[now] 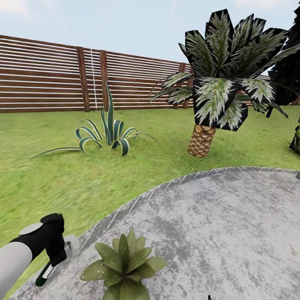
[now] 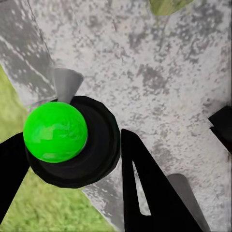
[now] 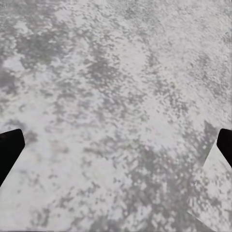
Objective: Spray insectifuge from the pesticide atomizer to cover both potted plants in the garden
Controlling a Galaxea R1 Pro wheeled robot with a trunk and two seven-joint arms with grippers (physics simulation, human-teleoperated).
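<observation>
- My left gripper (image 2: 72, 159) is closed around the pesticide atomizer (image 2: 55, 131), lower left of the frame.
- My right gripper (image 3: 116, 150) is spread wide, holding nothing.
- Potted plant (image 1: 123, 269) sits bottom centre on the paved round (image 1: 234, 223).

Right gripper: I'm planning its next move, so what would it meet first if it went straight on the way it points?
Most likely the mottled grey paving. The right gripper points down at that bare surface with its fingers spread wide, and nothing lies between them, though the depth is hard to judge.

potted plant (image 1: 126, 270) on paved round (image 1: 233, 232) | left claw (image 1: 52, 262) beside it | agave (image 1: 106, 134) on lawn
</observation>
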